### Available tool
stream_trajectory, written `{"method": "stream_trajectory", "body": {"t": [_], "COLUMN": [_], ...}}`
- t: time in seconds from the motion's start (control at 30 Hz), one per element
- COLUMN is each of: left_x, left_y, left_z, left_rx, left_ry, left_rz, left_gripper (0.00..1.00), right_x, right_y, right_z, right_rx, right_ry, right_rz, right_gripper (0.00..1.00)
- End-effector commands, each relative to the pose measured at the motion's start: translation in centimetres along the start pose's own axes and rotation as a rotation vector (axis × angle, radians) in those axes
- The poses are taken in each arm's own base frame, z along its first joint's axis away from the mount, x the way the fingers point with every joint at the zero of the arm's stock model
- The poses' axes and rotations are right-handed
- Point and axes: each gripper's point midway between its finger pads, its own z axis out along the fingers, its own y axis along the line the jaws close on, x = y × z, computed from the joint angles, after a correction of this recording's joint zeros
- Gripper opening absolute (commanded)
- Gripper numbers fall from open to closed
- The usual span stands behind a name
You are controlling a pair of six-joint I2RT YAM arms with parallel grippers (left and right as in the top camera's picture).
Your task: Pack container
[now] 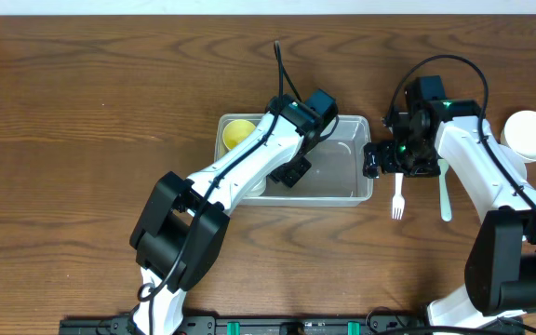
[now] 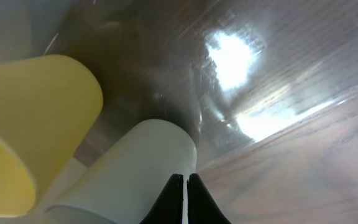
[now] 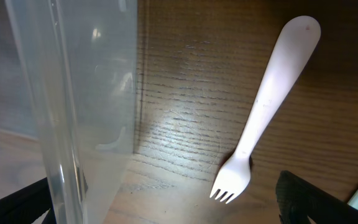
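Clear container (image 1: 338,181) sits mid-table, a yellow cup (image 1: 239,133) in its far-left corner. Left gripper (image 2: 183,182) is inside, jaws together; right gripper (image 1: 376,160) (jaws apart) is at its right wall, near a white fork (image 1: 398,197).

The container (image 1: 338,186) sat mid-table (image 1: 82,112). In its left end lay two cups: the first cup (image 1: 238,132) in the far corner, the second cup (image 2: 135,168) just beside it. A fork (image 1: 398,197) lay on the table just right of the container, a second utensil (image 1: 445,191) right of that, and a bowl (image 1: 531,133) farther right and behind.
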Motion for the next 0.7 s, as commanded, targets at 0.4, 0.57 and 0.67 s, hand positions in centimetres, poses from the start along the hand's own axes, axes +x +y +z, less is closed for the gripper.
{"method": "stream_trajectory", "body": {"t": [0.4, 0.57, 0.67], "left_x": [0.4, 0.5, 0.7], "left_y": [-0.5, 0.9, 1.5], "left_z": [3.4, 3.5, 3.4], "left_rx": [0.009, -0.073, -0.108], "left_ry": [0.080, 0.092, 0.098], "left_rz": [0.039, 0.043, 0.045], "left_gripper": [0.07, 0.07, 0.06], "right_x": [-0.3, -0.3, -0.3], "right_y": [0.2, 0.2, 0.2], "right_z": [-0.1, -0.1, -0.1], "right_rx": [0.017, 0.017, 0.017], "right_ry": [-0.004, -0.004, -0.004], "right_rz": [-0.012, -0.012, -0.012], "right_gripper": [0.99, 0.99, 0.99]}}
